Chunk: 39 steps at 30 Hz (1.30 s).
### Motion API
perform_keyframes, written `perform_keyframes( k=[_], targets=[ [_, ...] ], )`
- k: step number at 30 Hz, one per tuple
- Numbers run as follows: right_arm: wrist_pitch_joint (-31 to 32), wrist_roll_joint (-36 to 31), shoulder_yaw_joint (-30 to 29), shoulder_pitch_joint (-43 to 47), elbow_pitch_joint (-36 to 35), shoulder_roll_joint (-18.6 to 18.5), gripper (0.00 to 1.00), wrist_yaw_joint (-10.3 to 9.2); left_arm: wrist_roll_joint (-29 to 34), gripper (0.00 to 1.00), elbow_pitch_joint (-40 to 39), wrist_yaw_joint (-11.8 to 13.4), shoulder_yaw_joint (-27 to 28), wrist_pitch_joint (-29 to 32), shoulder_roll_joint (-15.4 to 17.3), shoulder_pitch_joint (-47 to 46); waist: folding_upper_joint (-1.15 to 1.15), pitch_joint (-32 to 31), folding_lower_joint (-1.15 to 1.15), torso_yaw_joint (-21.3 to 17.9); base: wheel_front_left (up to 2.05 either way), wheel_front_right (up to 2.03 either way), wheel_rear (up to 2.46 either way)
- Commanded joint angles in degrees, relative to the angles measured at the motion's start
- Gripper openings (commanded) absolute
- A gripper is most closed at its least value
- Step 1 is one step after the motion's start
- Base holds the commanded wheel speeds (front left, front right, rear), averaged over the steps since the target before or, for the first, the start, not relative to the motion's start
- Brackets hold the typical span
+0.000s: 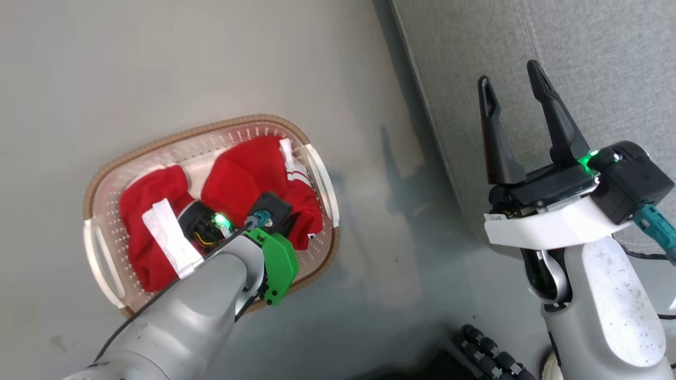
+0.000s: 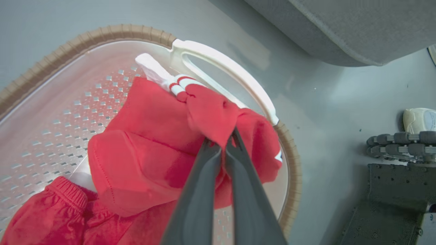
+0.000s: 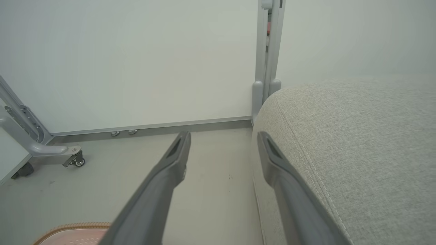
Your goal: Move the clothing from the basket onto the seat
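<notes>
Inside the basket (image 1: 211, 126), clamping the jaws of the left gripper (image 2: 223, 143) onto red clothing (image 2: 150, 136); holding the right gripper (image 1: 509, 74) wide apart beside the seat (image 1: 581, 53).

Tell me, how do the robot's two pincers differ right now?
The left pincer is shut, pinching a fold of a red garment; the right pincer is open and holds nothing. The left pincer reaches down into the basket; the right pincer is up by the edge of the grey seat. Both are long, dark and two-pronged.
</notes>
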Motion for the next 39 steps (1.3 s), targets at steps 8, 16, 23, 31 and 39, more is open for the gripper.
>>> perform_keyframes(
  k=[8,16,23,31,39],
  targets=[
    [-0.1,-2.2,-1.9,4.0,2.8,-0.2,1.0,-0.01,-2.7,0.0,-4.7,0.0,2.5,-1.5,-0.5,2.9,0.52,-12.6,0.0,6.3,0.0,0.0,0.0],
    [-0.1,-3.5,-3.1,7.7,4.4,-0.2,1.0,-0.01,2.8,0.0,-15.1,0.7,14.6,-1.4,1.9,7.9,0.52,-19.8,0.0,10.2,0.0,0.0,0.0],
    [-0.1,-3.7,-3.2,10.0,5.1,-0.2,1.0,-0.01,9.0,0.0,-23.9,1.0,24.8,-1.4,3.1,12.8,0.52,-24.3,0.0,12.0,0.0,0.0,0.0],
    [-0.1,-3.5,-3.1,12.1,5.9,-0.2,1.0,-0.01,14.6,0.0,-33.2,0.6,34.0,-1.4,2.4,17.0,0.52,-28.6,0.0,12.6,0.0,0.0,0.0],
    [-0.1,-3.3,-2.9,14.8,6.5,-0.2,1.0,-0.01,18.6,0.0,-40.7,0.2,40.0,-1.3,1.4,20.0,0.52,-33.2,0.0,12.6,0.0,0.0,0.0]
  ],
)
